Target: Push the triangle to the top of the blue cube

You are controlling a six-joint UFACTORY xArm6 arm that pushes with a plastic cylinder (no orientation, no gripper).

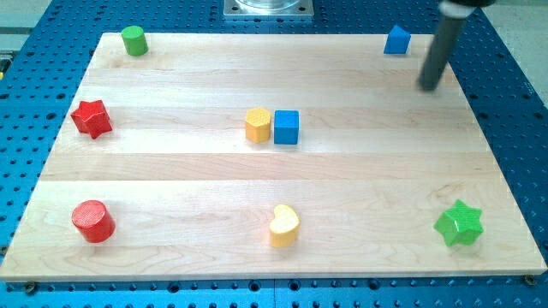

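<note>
Camera view, single frame: a pale wooden table (171, 171) lying on a blue perforated base (514, 128), seen from above and slightly from the front. I carry no gripper, so nothing opens, closes or holds; my arm ends in a straight dark rod. My tip (428, 86) sits near the table's right edge, toward the view's top, touching no block.

Task objects: the blue triangle (396, 40) stands at the table's top edge, toward the view's right, just left of and above my tip, with a visible gap between the two. The blue cube (286, 127) sits near the table's centre, well apart from the triangle, down and to the view's left of it.

Other blocks: a yellow hexagonal block (258, 125) stands just beside the blue cube on its left, touching or nearly touching; I cannot tell which. A green cylinder (133, 40) occupies the top-left corner. A red star (92, 118) lies at the left edge, and a red cylinder (92, 221) below it near the bottom-left corner. A yellow heart (284, 225) rests near the bottom edge, roughly below the cube. A green star (459, 223) lies toward the bottom-right corner.

A grey metal mount (268, 8) shows at the view's top centre.
</note>
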